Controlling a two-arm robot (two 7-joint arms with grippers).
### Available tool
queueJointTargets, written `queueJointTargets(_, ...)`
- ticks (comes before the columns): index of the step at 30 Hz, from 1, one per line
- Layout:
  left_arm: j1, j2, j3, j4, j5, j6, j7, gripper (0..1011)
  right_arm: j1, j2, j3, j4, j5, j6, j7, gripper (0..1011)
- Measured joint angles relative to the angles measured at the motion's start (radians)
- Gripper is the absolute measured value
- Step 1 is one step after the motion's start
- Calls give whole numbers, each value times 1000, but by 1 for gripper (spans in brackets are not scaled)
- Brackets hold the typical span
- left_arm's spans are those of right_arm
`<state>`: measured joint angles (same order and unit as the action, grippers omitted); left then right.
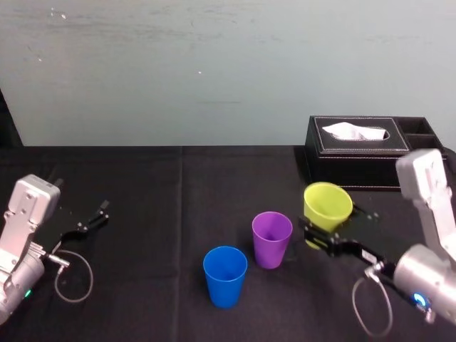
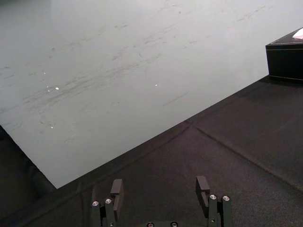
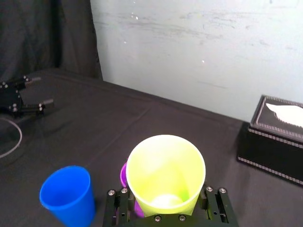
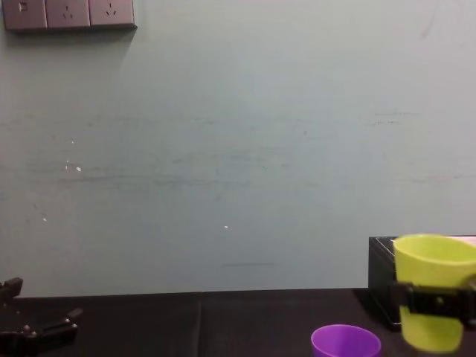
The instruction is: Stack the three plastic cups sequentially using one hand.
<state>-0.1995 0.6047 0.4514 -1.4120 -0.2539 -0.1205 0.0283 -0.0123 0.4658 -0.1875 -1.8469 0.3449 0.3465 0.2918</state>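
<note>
The right gripper [image 1: 333, 225] pinches the yellow-green cup [image 1: 328, 203] from both sides, mouth up, its inside bare, and holds it in front of the black tissue box [image 1: 356, 151] at the desk's [image 1: 164, 214] far right corner. White tissue [image 1: 354, 132] pokes out of the box's slot. The purple cup [image 1: 271, 239] stands upright just beside the held cup, its rim lower, and the blue cup [image 1: 225, 276] stands beside it, nearer the front edge. The left gripper [image 1: 89, 221] rests by the left edge, fingers spread.
</note>
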Motion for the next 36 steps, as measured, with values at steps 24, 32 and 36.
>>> queueJointTargets(24, 0, 0, 0, 0, 0, 0, 0, 1000, 229, -67, -126, 147, -9, 93, 0, 731)
queueJointTargets(32, 0, 0, 0, 0, 0, 0, 0, 1000, 254, -80, -145, 181, -8, 93, 7, 731)
queueJointTargets(36, 0, 0, 0, 0, 0, 0, 0, 1000, 261, -85, -157, 195, -7, 91, 10, 731)
